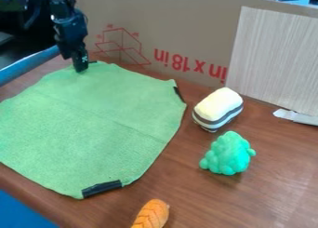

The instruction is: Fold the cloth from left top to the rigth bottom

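Observation:
The gripper (81, 66) hangs down at the upper left, its tip at the top corner of the green cloth (93, 124), where a bit of black tape shows beside it. The cloth lies spread flat over the left half of the table, with faint crease lines across it. Black tape marks its right corner and its bottom corner. Whether the gripper holds the cloth's edge I cannot tell.
Right of the cloth sit a white and grey striped block (217, 108) and a green bumpy toy (228, 153). An orange toy (151, 214) lies at the bottom edge. A cardboard wall (186, 17) and a pale board (276, 59) stand behind the wooden table (273, 194).

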You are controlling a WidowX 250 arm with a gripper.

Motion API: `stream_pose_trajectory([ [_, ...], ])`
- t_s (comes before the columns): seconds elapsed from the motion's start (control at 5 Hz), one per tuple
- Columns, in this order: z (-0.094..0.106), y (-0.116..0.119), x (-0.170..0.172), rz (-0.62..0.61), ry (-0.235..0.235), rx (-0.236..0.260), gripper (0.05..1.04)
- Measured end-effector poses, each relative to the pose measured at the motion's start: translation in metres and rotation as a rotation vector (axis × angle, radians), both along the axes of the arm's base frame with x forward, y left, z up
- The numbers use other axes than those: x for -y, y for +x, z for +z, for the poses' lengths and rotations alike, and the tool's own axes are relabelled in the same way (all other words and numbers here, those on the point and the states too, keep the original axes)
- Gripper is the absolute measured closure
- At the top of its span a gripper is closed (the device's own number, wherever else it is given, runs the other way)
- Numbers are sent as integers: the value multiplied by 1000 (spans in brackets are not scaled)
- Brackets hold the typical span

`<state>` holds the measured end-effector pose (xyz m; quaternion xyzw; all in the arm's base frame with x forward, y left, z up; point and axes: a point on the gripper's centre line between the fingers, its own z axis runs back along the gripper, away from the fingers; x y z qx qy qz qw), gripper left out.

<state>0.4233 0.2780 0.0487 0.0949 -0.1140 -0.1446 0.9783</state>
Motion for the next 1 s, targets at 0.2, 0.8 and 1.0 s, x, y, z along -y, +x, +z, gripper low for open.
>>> stream_pose_trajectory([
  [0.2, -3, 1, 0, 42, -8, 14, 224],
  [0.8, -10, -5, 6, 92, -36, 29, 945],
  [1.0, -6, -18, 20, 59, -67, 43, 1018],
])
